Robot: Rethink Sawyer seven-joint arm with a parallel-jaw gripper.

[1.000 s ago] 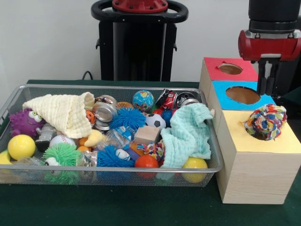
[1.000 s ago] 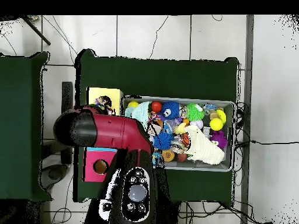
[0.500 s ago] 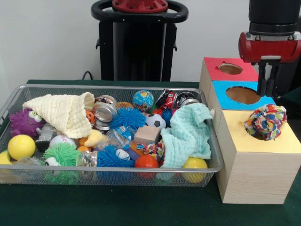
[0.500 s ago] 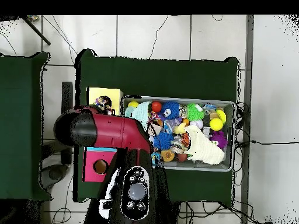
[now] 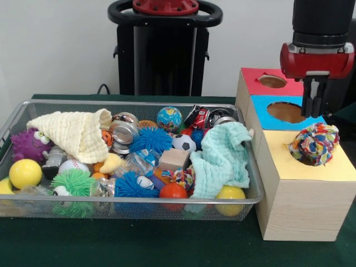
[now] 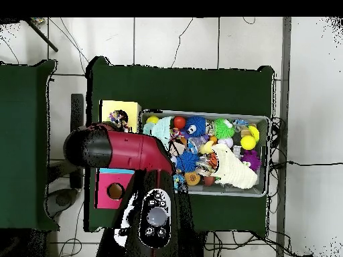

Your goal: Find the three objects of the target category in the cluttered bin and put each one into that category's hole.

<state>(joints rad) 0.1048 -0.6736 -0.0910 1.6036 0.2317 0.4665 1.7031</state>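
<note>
Rope ball, front view: multicoloured knot (image 5: 315,143) sits wedged in the yellow hole of the wooden box (image 5: 300,211), not dropped through yet, looks like.
Gripper, front view: gripper (image 5: 312,102) hangs empty above the blue section, fingers closed, ball lies just below and a touch toward the camera.
Bin, front view: mesh bin (image 5: 133,203) packed with balls and cloths.
Overhead view: red arm (image 6: 124,150) covers the box middle; rope ball (image 6: 118,120) peeks out on yellow, gripper hidden.

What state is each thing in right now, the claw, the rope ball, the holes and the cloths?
Claw: empty, hanging above the blue hole.
Rope ball: resting in the yellow hole, not dropped through.
Blue hole: unblocked.
Red hole: unblocked.
Mint cloth: crumpled in the bin.
Cream cloth: bunched in the bin.
</note>
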